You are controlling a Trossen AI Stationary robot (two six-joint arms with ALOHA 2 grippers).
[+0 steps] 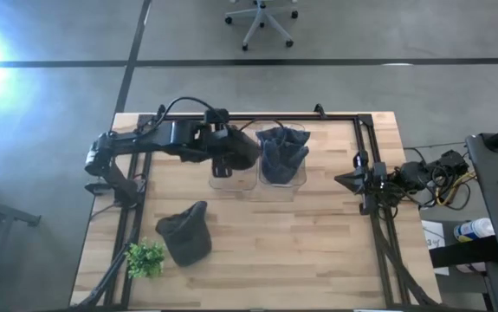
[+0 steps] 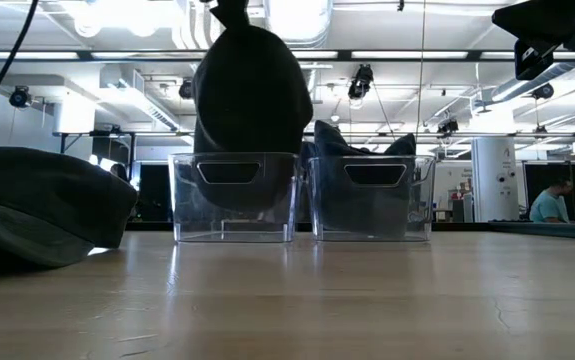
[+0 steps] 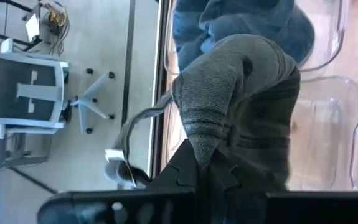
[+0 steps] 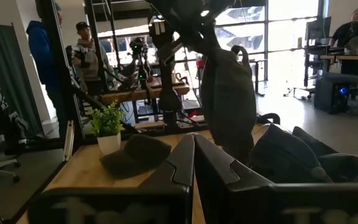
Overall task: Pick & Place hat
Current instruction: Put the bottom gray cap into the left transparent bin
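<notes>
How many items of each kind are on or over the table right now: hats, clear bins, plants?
Hats: 3, a dark grey cap on the table, a dark blue hat in the right-hand bin, a grey hat held by the left gripper over the other bin
Clear plastic bins: 2
Small green potted plants: 1
Total: 6

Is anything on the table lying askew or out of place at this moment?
Nothing looks damaged or spilled. One hat lies loose on the table near the small plant, outside both bins.

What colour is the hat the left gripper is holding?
Dark grey hat, clearest in the left wrist view.
</notes>
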